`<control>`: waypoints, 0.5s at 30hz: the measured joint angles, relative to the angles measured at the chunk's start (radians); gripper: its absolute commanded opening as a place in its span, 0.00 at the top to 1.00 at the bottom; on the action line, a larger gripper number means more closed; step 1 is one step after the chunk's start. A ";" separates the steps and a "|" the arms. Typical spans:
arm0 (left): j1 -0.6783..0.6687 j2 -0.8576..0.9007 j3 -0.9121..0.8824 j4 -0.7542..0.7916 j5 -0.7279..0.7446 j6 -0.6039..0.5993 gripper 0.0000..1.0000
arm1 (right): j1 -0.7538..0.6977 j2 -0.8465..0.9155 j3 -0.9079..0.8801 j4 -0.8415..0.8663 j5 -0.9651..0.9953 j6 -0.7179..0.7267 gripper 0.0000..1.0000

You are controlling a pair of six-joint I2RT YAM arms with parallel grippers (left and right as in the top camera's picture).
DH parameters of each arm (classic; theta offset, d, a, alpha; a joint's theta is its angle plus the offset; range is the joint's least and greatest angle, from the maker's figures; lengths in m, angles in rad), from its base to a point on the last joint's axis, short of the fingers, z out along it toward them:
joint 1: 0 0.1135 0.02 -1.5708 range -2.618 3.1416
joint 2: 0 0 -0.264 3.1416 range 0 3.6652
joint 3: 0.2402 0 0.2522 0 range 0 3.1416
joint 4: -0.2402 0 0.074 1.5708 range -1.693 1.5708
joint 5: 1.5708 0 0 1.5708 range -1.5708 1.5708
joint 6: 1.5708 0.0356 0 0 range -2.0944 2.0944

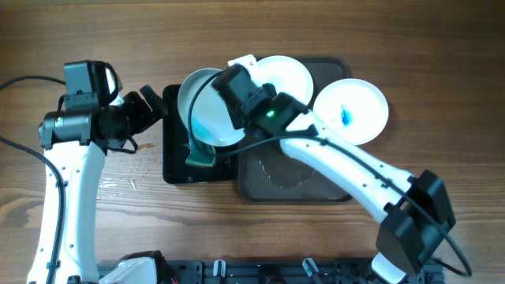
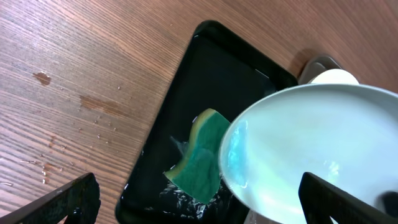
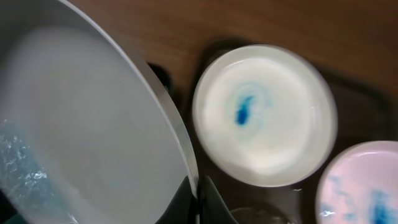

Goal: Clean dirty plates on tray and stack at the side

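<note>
tilted plate, two blue-smeared plates; brown tray

Wooden desk carries black tray and brown-grey tray, side by side; wet spots at left.

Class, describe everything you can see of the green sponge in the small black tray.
The green sponge has a textured green scouring face and a yellow foam layer along its edge. It lies bent in the wet, glossy black tray. The tilted white plate held above hides one side; nothing else visibly touches it.
</note>
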 measured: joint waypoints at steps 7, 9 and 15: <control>0.000 0.000 0.000 0.001 0.000 0.000 0.00 | 0.155 -0.031 0.000 0.005 0.419 -0.040 0.96; 0.000 0.000 0.000 0.000 0.000 0.000 0.00 | 0.192 -0.031 0.000 0.005 0.501 -0.063 0.96; 0.000 0.000 0.000 0.000 0.000 0.000 0.00 | 0.288 -0.031 0.000 0.026 0.698 -0.128 0.96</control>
